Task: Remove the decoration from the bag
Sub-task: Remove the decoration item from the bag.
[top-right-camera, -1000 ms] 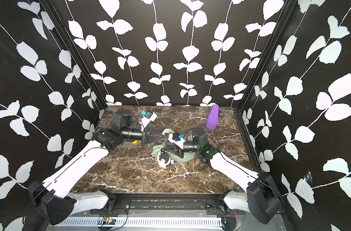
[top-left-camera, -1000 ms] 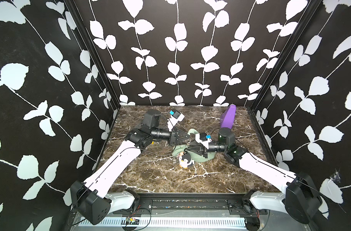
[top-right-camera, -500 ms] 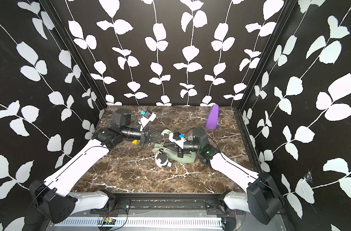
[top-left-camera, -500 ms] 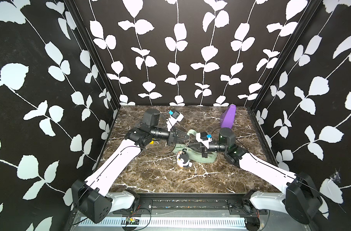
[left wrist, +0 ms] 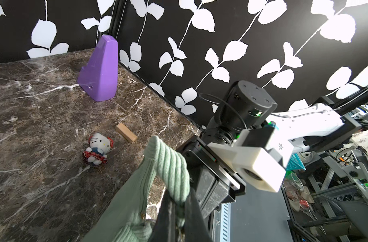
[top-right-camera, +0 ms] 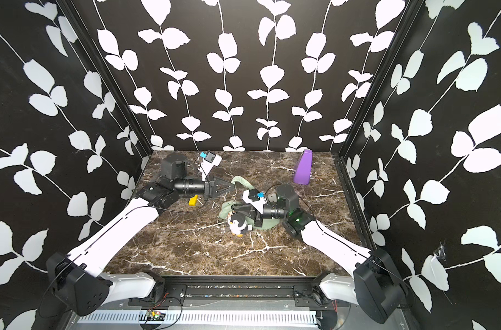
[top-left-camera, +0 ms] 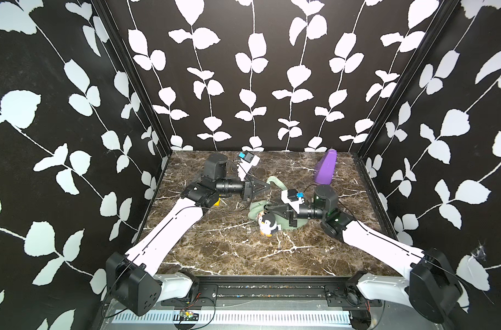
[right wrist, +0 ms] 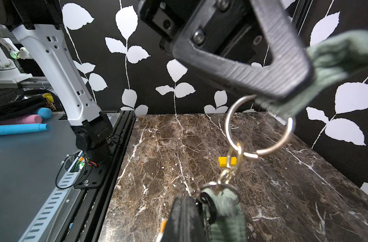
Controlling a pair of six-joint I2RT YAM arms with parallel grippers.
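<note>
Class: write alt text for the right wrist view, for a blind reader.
A silver key ring hangs from the green strap pinched in the left claw, and a gold chain links it down to the bag in the right claw. Brown marble table and a yellow block lie behind.

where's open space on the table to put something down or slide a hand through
Widest bare marble: the front strip between the penguin charm and the front rail. Smaller patch at the back, between the left gripper and purple wedge. Crowded mid-table, where the right gripper meets it at the bag.
</note>
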